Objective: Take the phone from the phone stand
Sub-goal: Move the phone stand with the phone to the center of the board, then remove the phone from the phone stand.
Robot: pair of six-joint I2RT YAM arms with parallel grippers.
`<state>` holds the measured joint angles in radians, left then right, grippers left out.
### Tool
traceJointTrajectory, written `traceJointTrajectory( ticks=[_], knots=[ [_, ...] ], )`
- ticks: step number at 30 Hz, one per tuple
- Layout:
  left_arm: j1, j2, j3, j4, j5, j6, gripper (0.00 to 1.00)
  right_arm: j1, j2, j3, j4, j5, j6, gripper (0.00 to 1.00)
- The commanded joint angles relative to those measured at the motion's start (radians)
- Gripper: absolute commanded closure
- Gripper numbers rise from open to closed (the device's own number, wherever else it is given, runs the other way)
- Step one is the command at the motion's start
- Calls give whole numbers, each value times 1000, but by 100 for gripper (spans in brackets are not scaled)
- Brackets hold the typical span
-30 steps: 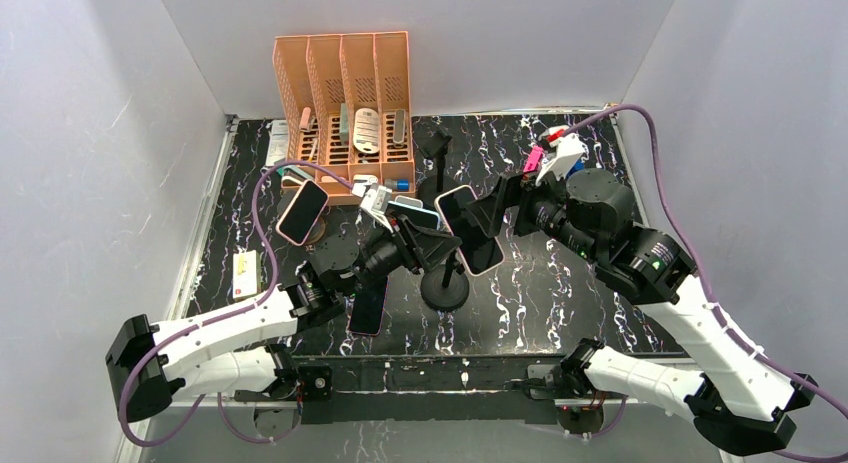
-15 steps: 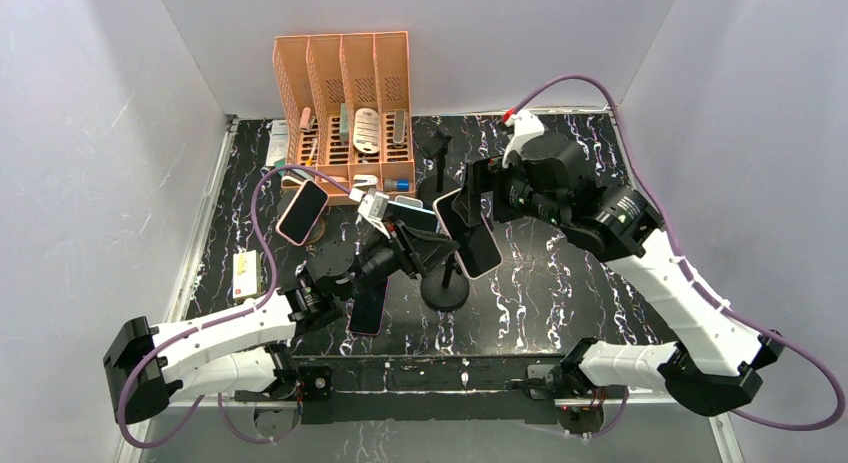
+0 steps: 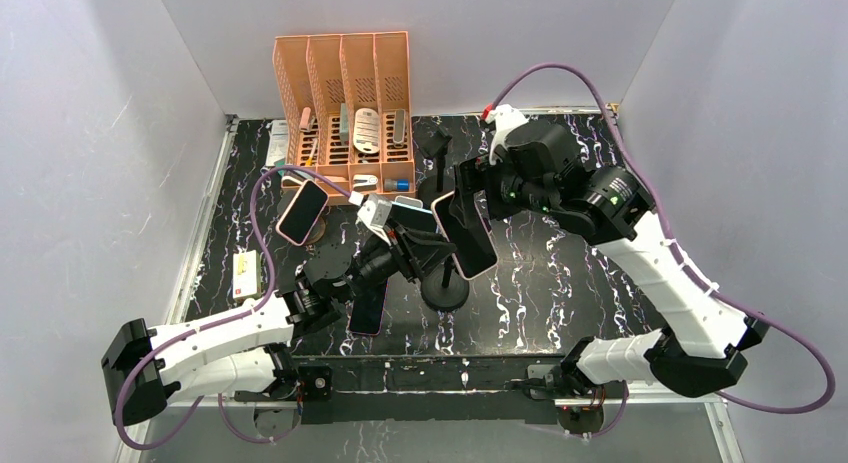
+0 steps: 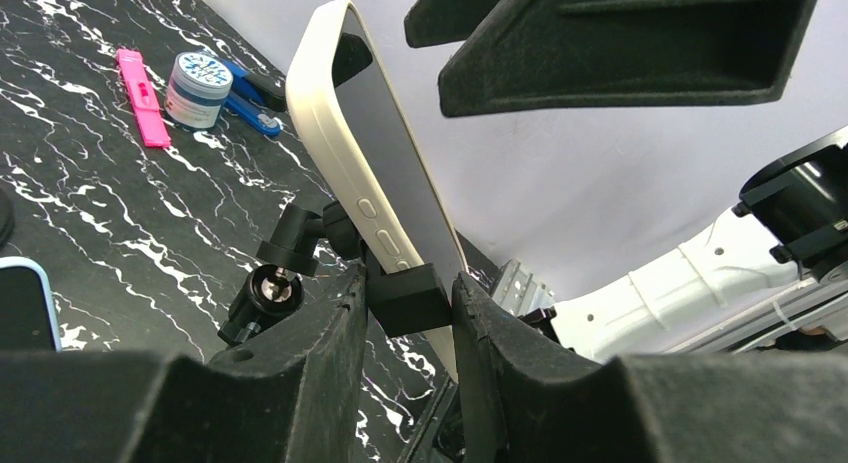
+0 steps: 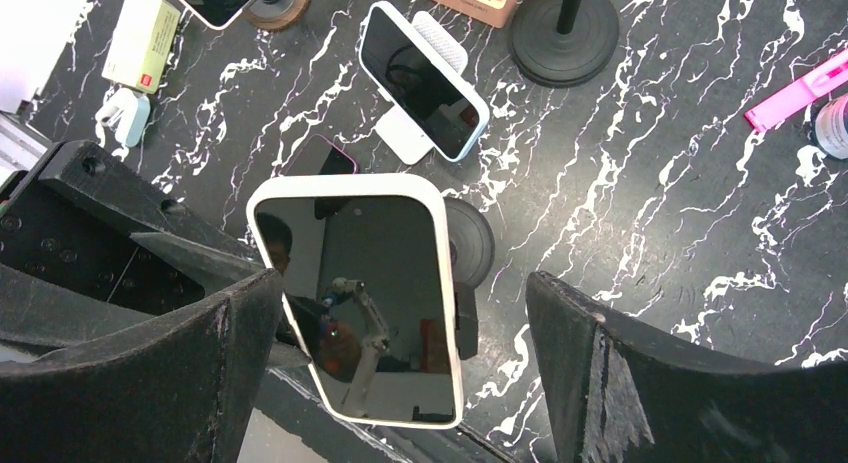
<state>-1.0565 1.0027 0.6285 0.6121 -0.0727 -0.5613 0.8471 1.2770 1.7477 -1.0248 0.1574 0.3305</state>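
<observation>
The phone (image 3: 466, 233), in a white case with a dark screen, sits tilted in the clamp of a black phone stand (image 3: 445, 288) at mid table. My left gripper (image 4: 408, 313) is shut on the stand's black side clamp (image 4: 408, 295), just under the phone's edge (image 4: 370, 163). My right gripper (image 5: 400, 293) is open and points down at the phone (image 5: 360, 283), one finger on each side of it and not touching. The stand's round base (image 5: 475, 241) shows behind the phone.
An orange rack (image 3: 345, 93) stands at the back. Around it are a phone on a wooden puck (image 3: 302, 213), a phone on a white stand (image 5: 425, 83), a phone lying flat (image 3: 368, 308), a second black stand (image 5: 565, 23), a small jar (image 4: 197, 78) and a pink strip (image 4: 143, 98).
My right arm has moved slightly left, turning its open gripper near the phone. My left gripper has stayed on the stand's clamp. The phone has not moved.
</observation>
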Motion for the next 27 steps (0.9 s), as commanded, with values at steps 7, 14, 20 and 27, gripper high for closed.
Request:
traceJointTrajectory(
  ticks=[7,14,20,27],
  knots=[
    [3,13,-3,-80,-42,79,100,218,35,38,24,277,16,1],
    [3,6,-5,-89,-42,65,100,322,76,28,33,495,64,1],
    [3,-9,-5,-101,-43,63,100,335,90,27,20,548,78,1],
    [3,-13,-10,-103,-45,64,100,336,89,30,7,529,58,1]
  ],
)
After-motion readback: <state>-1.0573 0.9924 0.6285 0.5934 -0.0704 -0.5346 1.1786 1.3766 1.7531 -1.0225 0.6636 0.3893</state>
